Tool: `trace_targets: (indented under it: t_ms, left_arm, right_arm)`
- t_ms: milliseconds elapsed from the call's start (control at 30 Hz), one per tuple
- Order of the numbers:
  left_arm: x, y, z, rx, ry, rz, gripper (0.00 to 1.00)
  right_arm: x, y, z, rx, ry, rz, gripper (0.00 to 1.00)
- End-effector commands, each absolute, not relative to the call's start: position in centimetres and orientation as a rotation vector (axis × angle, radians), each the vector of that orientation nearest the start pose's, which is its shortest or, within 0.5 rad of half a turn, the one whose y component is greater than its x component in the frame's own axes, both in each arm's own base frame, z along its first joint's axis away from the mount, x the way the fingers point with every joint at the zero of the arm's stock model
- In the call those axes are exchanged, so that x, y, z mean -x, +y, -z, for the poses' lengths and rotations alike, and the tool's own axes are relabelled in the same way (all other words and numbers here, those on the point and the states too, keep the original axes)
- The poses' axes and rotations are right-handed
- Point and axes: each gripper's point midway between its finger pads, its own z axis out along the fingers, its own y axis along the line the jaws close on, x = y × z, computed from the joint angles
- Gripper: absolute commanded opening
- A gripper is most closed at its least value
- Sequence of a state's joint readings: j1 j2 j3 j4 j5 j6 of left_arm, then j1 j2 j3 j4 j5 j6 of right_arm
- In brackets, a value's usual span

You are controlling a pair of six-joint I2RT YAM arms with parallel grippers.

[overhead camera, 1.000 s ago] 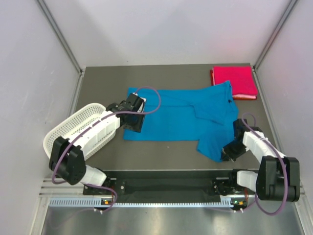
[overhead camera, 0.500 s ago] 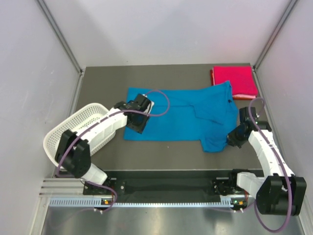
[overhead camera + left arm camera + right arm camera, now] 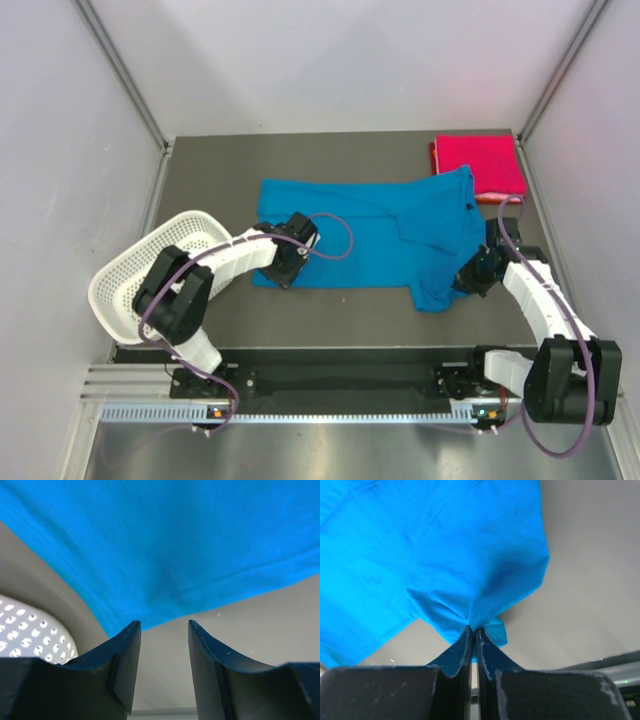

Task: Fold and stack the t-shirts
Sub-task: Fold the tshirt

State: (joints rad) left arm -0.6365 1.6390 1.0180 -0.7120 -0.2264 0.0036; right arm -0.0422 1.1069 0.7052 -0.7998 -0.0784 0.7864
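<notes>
Pulled inward, blue t-shirt [image 3: 370, 235] bunches in clenched right jaws; left jaws gape at its hem.

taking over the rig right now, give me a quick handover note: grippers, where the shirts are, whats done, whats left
Left gripper: open, holding nothing, fingertips at the near left corner of the blue t-shirt.
Right gripper: shut on a pinch of cloth at the blue t-shirt's near right edge.
Blue t-shirt: spread out in the middle of the table, not yet folded up.
Pink t-shirt: folded, at the far right corner.
Done: the pink one is folded.
Left: fold the blue one, then stack the two.
</notes>
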Motion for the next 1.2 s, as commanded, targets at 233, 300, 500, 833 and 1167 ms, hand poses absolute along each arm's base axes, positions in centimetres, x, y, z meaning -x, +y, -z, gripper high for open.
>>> trace_targets:
  t_ms: [233,300,500,833,1167]
  left_arm:
    - [-25.6,-13.5,-2.0,-0.884,2.762,-0.267,0.47]
    - [-25.6,-13.5,-1.8,-0.882,2.764,-0.277,0.44]
    - [-26.0,-12.9,-1.3,-0.884,2.766,-0.344,0.0]
    - [-31.0,-15.2,-6.2,-0.793,2.62,-0.285,0.0]
    - [-35.1,-14.8,-6.1,-0.826,2.607,-0.352,0.0]
  right_arm:
    - [-22.8,3.8,-5.7,-1.056,2.608,-0.39,0.0]
    - [-22.9,3.5,-5.7,-1.062,2.606,-0.387,0.0]
    - [-23.2,2.4,-6.1,-1.062,2.581,-0.37,0.0]
    - [-25.2,-0.8,-9.0,-1.054,2.484,-0.217,0.0]
    - [-29.4,-1.9,-12.9,-1.011,2.37,-0.261,0.0]
